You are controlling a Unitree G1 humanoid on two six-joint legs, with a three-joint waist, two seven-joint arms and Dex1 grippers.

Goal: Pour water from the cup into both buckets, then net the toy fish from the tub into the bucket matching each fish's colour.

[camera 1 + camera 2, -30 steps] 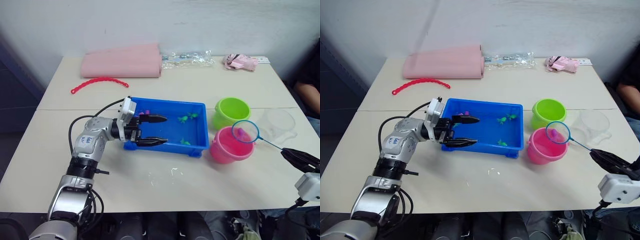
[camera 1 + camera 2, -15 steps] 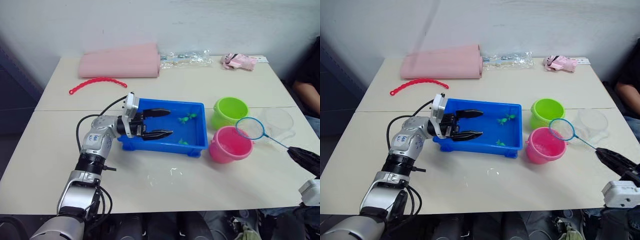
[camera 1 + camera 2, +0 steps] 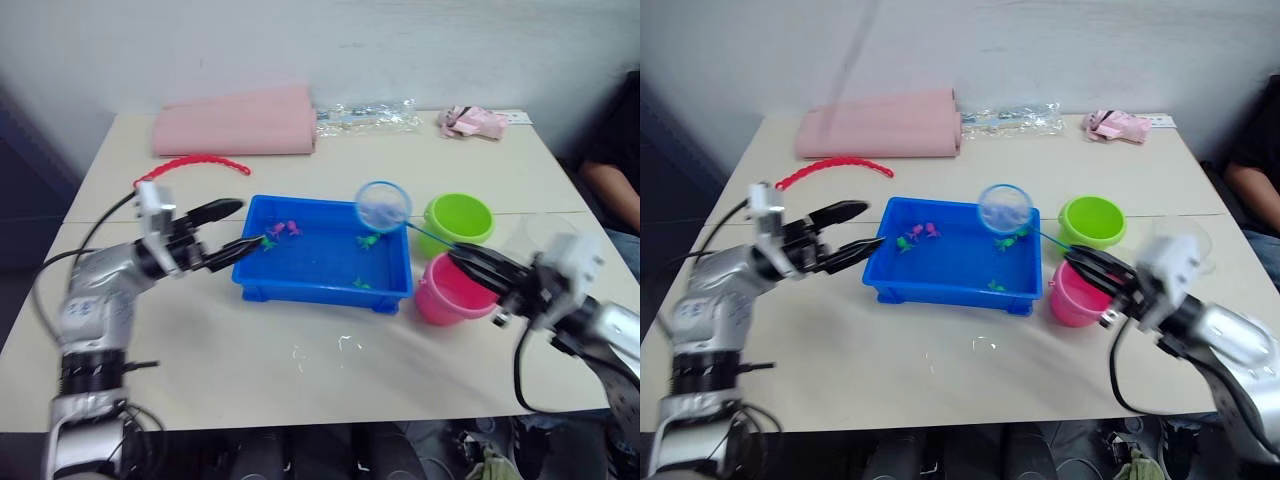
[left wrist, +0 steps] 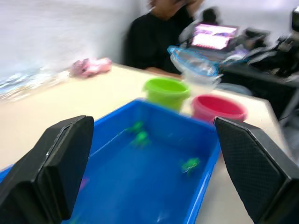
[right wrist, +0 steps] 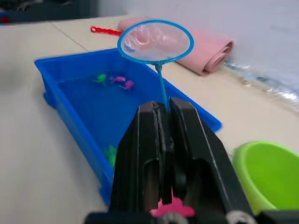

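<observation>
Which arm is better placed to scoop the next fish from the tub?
The right. Its pincer is shut on the net, whose hoop hangs over the tub. The left pincer is open and empty beside the tub's left end.

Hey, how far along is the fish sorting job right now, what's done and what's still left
Pouring: the pictures don't settle it. In hand: the right gripper is shut on the net, held above the tub's right end, empty as far as I can see. The left gripper is open at the tub's left edge. Left: pink fish and green fish remain in the tub, to go to the pink bucket and green bucket.
</observation>
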